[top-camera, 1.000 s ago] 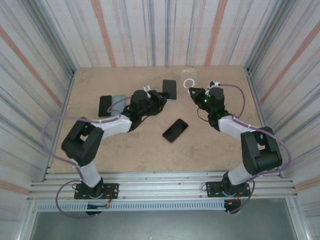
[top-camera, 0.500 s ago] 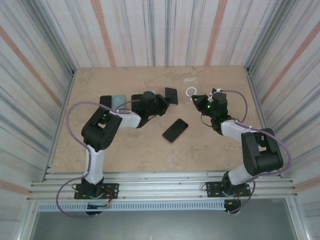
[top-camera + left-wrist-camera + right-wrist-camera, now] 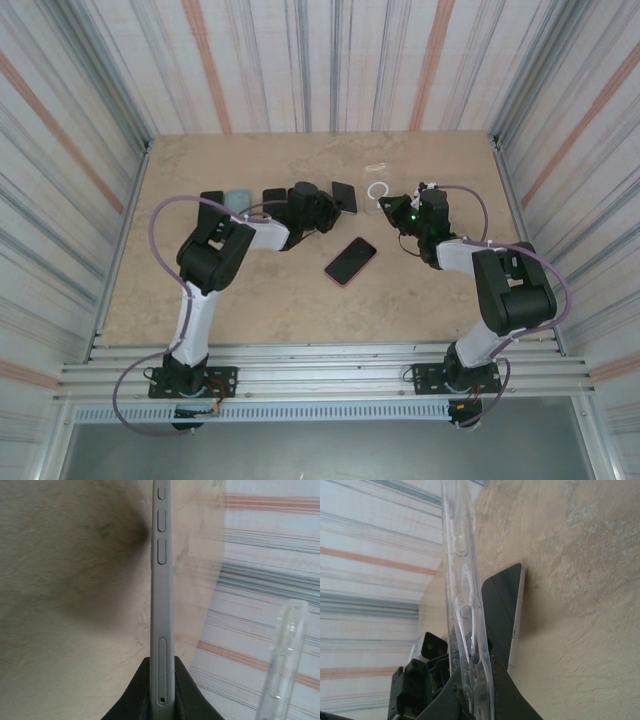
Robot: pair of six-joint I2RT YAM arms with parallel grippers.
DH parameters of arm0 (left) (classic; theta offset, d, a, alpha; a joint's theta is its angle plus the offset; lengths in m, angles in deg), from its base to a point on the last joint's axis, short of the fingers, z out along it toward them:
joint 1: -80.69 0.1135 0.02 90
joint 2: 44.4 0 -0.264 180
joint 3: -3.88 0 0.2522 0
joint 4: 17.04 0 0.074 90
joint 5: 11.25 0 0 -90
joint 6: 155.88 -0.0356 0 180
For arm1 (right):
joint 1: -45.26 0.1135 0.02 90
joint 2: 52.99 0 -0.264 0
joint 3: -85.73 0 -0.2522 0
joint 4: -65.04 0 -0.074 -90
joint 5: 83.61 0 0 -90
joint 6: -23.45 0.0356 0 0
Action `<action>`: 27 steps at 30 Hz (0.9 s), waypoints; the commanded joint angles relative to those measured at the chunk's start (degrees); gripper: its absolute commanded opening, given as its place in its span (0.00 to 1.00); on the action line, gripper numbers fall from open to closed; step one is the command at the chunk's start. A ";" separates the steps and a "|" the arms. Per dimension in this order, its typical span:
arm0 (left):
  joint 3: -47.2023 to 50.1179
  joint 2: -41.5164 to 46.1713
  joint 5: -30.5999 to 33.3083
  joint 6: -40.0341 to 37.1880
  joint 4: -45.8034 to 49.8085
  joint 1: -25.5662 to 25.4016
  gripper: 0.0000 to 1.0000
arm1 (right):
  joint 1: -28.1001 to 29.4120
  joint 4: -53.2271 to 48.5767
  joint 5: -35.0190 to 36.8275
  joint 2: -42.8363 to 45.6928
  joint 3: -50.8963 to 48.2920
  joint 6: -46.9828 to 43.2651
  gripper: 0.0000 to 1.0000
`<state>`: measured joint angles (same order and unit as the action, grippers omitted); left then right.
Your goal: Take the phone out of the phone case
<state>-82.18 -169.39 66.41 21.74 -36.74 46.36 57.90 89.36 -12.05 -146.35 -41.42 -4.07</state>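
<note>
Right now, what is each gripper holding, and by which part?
The left gripper pinches the grey phone by one long side; right gripper pinches the clear case by one long side.

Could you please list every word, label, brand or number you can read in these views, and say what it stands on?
None: no legible text in any view.
The phone in the left gripper, seen edge-on: side buttons, no markings.
The clear case in the right gripper: no print that I can make out.
The dark phone lying on the table: screen blank.
</note>
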 commanded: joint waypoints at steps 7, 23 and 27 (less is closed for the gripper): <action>-2.58 -1.57 1.08 -1.68 0.95 0.33 0.18 | -0.51 4.65 -2.12 -3.31 -0.49 1.37 0.00; -3.93 3.63 -0.92 -10.10 14.72 0.49 0.54 | -0.26 0.97 -1.90 -9.51 2.60 -2.74 0.01; -5.63 4.46 -2.69 -12.37 19.51 0.43 0.61 | 0.07 -1.34 -0.52 -11.53 4.37 -3.74 0.02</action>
<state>-85.83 -168.58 65.08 12.71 -21.74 46.52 57.88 90.13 -14.17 -156.67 -39.32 -5.38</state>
